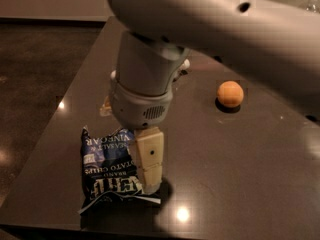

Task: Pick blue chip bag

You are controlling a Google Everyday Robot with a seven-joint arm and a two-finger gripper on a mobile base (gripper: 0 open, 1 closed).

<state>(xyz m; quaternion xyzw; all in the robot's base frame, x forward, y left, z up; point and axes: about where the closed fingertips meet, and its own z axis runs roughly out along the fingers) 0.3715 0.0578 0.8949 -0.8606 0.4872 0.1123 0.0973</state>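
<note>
The blue chip bag [107, 166] lies flat on the dark table [240, 174] near its front left corner, with white lettering and crimped ends. My gripper [149, 179] hangs from the big grey wrist and points straight down at the bag's right edge, still a little way above the table and the bag. The gripper is open and holds nothing.
An orange ball [230, 94] sits on the table to the right. The clear bottle is almost wholly hidden behind my wrist; only a pale bit [105, 106] shows at the right. The table's front edge runs just below the bag. My arm spans the top of the view.
</note>
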